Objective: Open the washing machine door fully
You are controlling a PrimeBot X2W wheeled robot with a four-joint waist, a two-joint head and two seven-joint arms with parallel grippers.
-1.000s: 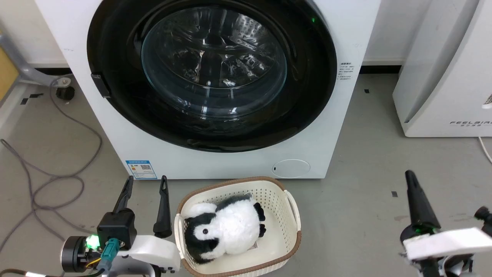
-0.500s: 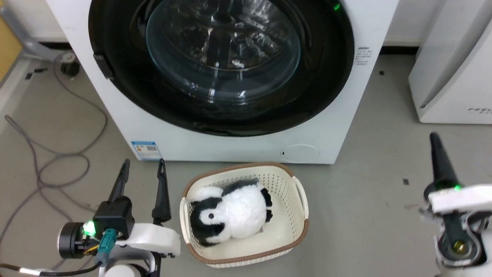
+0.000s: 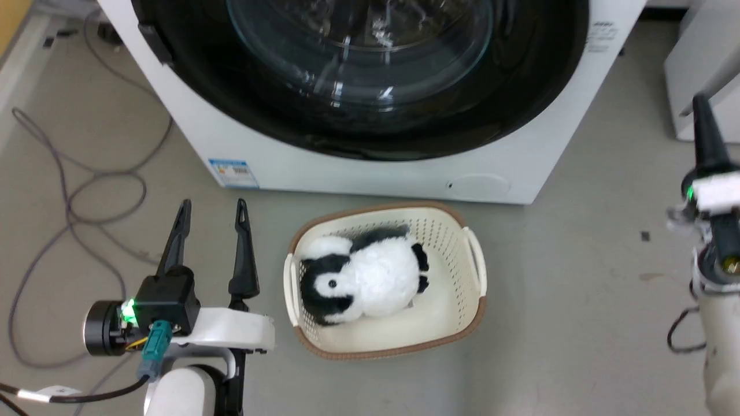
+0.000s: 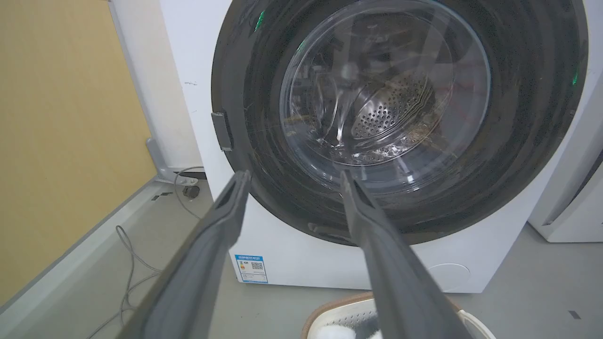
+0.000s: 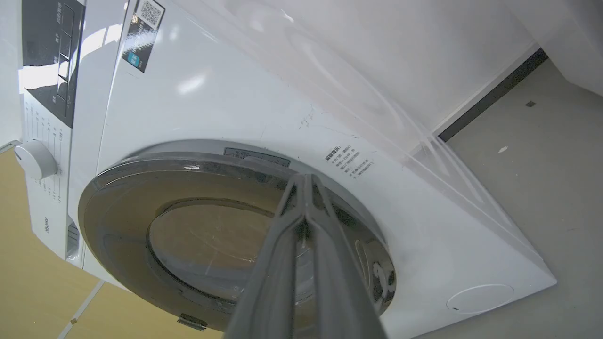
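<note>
Black and long, spread wide apart with nothing between: found the left gripper (image 3: 213, 203) like that, low on the left of the head view, fingers pointing toward the machine. Saw a small green light (image 3: 128, 305) glowing on the wrist behind the fingers.

Just to the right of it, spotted a cream basket (image 3: 477, 277) with a brown rim, sitting on the grey floor (image 3: 549, 300) and holding a black and white toy penguin (image 3: 364, 277).

Found the right gripper (image 3: 700, 104) far over on the right, well apart from the basket and from the machine, seen from its thin side. From its own wrist view, saw its two fingers pressed together at the tips, clenched on nothing, pointing toward the rim of the door.

Past the basket, saw the washing machine (image 3: 358, 173), a big white box on the floor, with a blue sticker (image 3: 233, 172) low on its left and a small round flap (image 3: 478, 185) low on its right. Found the washing machine door (image 3: 520, 115) shut flat against the front: a big shiny black ring with a bulging clear glass middle, nearly as wide as the machine. Noticed a small dark block (image 3: 155, 41) on the door's left edge. Through the glass, from the left wrist view, made out the steel drum (image 4: 386, 117) with its many little holes.

Saw grey cables (image 3: 67, 199) looping on the floor left of the machine, another white box (image 3: 720, 52) to its right, and a yellow wall (image 4: 56, 117) off on the left.
</note>
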